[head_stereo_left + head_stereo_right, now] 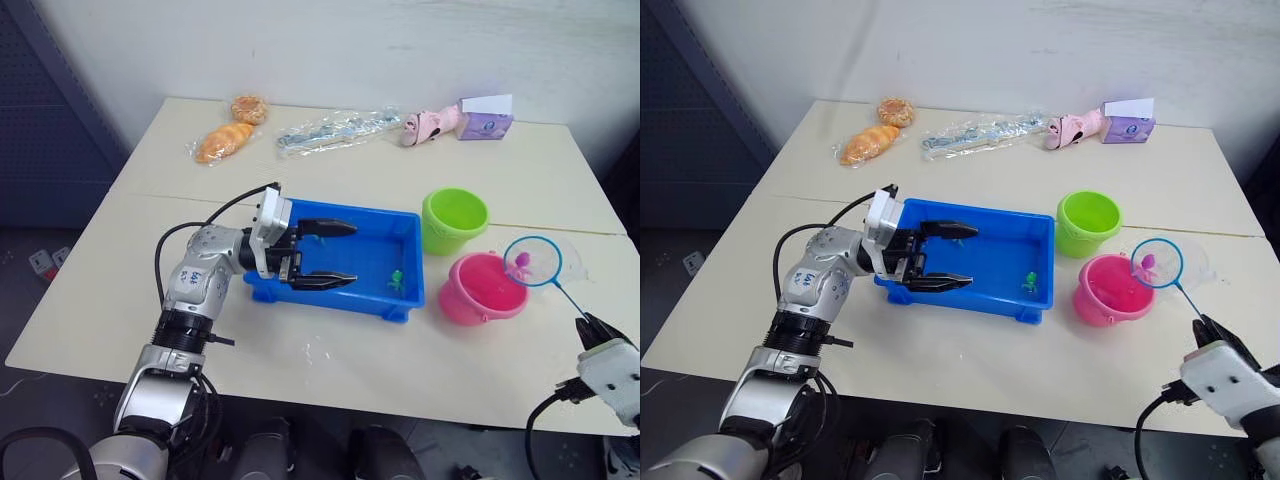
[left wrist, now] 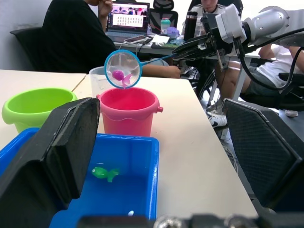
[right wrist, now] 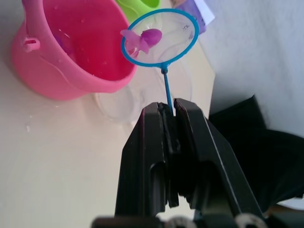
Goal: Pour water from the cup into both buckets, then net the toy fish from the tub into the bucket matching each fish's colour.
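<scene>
Over the pink bucket (image 1: pixel 483 288) I see the net (image 1: pixel 540 262), its hoop at the far rim with a pink fish (image 3: pixel 142 38) lying in the mesh. My right gripper (image 3: pixel 169 114) is clenched on the net's thin handle. At the blue tub (image 1: pixel 360 262), my left gripper (image 1: pixel 330 255) hangs with fingers spread wide, grasping nothing. One green fish (image 2: pixel 105 173) lies in the tub near its right end. Behind it stands the green bucket (image 1: pixel 454 219); the clear cup (image 2: pixel 99 80) sits just beyond the pink one.

Cup (image 2: pixel 96 80) mostly behind pink bucket (image 2: pixel 128 116)
</scene>
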Tool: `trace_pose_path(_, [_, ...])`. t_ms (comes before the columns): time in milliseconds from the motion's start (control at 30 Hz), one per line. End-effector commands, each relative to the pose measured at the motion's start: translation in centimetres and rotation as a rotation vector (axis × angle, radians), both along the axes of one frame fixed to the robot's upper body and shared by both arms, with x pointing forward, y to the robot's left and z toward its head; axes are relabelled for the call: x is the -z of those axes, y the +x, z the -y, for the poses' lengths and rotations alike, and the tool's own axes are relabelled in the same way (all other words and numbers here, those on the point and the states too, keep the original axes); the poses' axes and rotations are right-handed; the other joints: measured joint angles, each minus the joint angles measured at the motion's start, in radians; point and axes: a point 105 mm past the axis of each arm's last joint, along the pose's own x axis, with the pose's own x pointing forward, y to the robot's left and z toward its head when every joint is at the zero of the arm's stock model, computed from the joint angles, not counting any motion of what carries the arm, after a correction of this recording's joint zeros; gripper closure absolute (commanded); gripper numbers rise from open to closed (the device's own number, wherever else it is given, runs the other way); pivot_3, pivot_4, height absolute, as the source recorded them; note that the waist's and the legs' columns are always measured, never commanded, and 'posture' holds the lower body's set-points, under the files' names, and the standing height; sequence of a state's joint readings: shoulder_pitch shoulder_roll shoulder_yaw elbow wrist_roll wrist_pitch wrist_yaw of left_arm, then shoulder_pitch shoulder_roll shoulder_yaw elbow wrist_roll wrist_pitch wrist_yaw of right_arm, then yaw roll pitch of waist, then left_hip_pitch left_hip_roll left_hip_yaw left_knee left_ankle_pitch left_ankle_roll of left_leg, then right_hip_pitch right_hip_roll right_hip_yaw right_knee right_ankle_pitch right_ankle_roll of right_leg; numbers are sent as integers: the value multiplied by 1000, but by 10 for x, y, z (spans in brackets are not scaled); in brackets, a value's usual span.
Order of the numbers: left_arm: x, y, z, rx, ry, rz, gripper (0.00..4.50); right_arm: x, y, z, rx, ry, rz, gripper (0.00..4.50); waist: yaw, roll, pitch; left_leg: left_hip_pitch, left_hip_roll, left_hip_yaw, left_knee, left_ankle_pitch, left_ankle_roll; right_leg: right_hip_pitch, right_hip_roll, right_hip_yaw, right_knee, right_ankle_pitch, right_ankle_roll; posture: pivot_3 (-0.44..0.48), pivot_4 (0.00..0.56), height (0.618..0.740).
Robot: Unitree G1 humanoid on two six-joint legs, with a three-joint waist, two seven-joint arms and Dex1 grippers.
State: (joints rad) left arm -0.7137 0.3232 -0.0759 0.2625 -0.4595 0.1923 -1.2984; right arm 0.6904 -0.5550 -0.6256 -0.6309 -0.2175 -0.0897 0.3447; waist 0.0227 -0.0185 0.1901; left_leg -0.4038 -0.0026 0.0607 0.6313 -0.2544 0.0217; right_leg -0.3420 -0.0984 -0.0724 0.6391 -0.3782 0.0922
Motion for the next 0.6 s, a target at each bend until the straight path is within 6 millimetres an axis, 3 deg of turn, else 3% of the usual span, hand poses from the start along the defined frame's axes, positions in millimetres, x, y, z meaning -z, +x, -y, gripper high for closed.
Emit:
trace_pose_path(33, [-2,1,-2,-23,-11,29,56,-3,0,-3,-18,-122,55,4500,0,0,0,0,0,0,0,0,0,0,0,0,0,0,0,0,150,740])
trace_pose_path(400, [1,2,-5,-48,-9,46,56,6,-4,-1,-61,-485,77,4500,0,0,0,1,0,0,0,0,-1,0,0,1,1,0,0,0,150,740])
trace_pose_path(600, [2,3,-8,-60,2,54,56,-1,-3,-6,-92,-535,122,4500,-2,0,0,2,0,1,0,1,-2,0,1,2,3,0,0,0,150,740])
